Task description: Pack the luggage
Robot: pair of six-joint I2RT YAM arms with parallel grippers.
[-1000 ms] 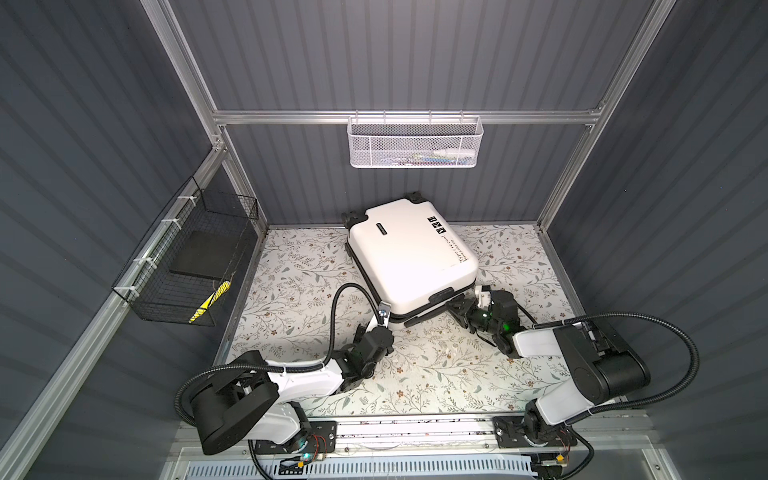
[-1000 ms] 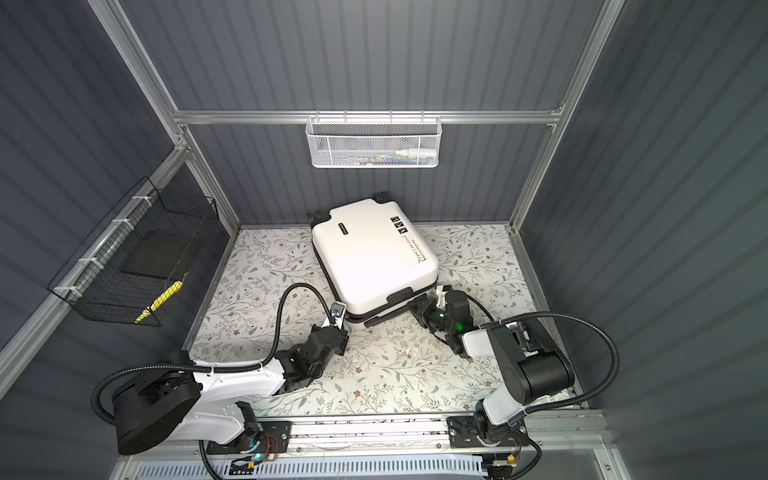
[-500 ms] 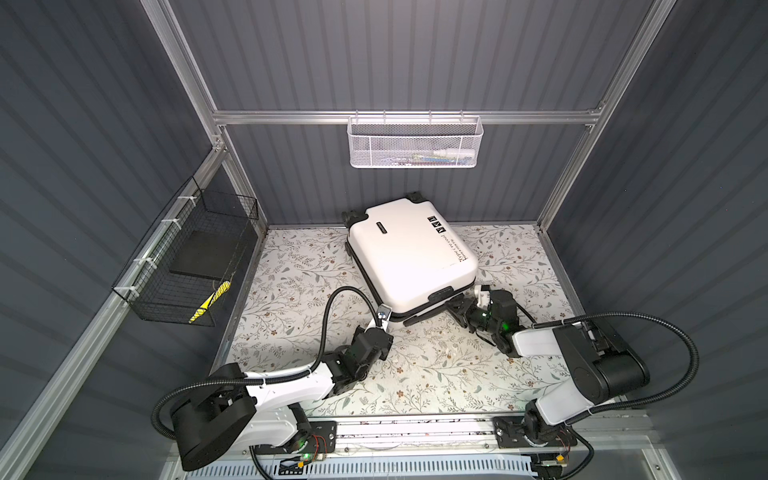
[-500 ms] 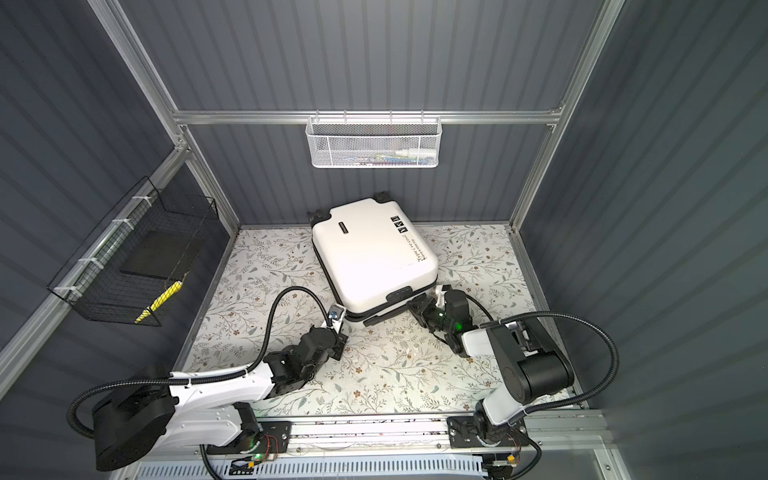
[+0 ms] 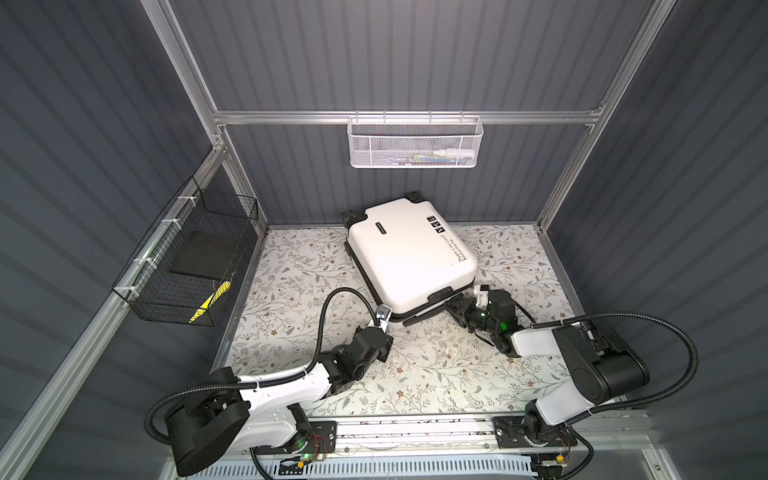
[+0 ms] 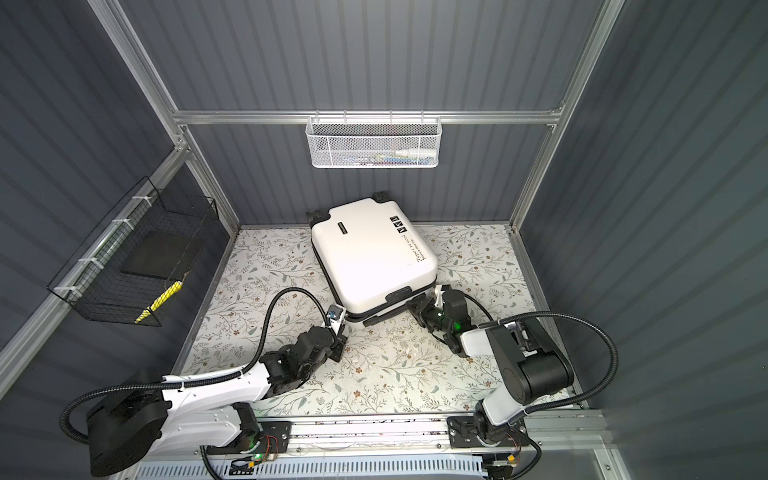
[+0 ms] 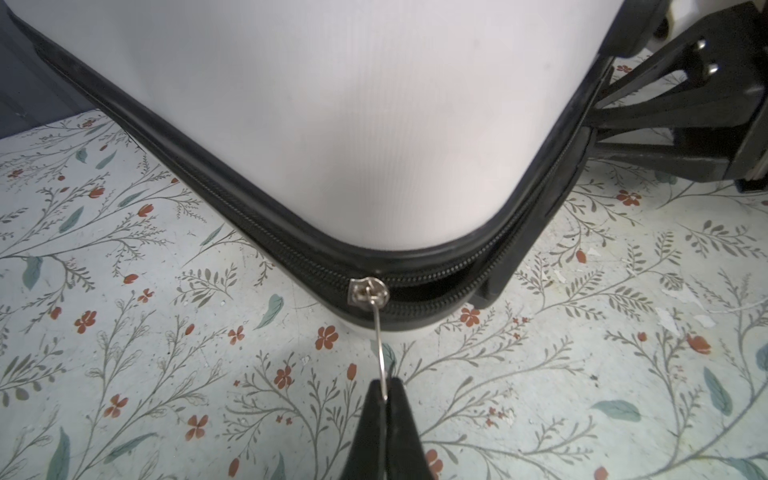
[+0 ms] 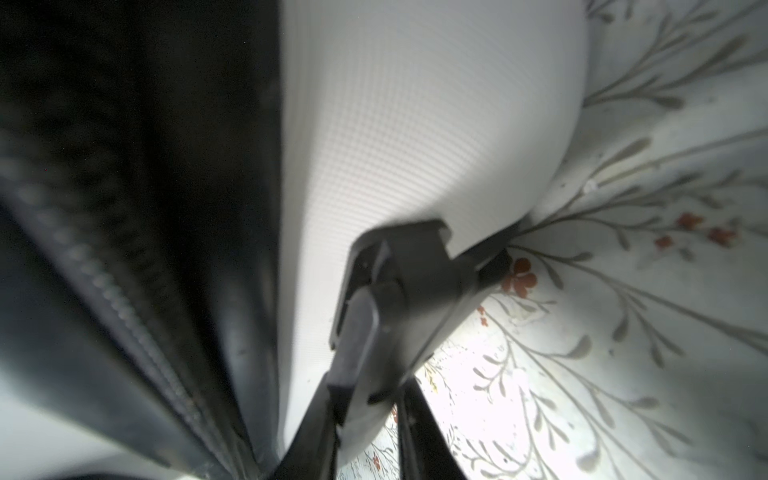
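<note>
Pinching thin wire zip pull: your L gripper is pressed together on it.
R gripper blurred against textured white luggage shell; can't tell its grip.

Floral-print table before me, luggage lying flat on it toward the back, skewed to the edges, wheels by the rear wall, handle end facing me, near corner resting on the print.

Dark grey ribbed wall panels on three sides, aluminium frame at the corners. Floor is pale floral print. White mesh basket hangs on the back rail, black wire basket on the left wall.
</note>
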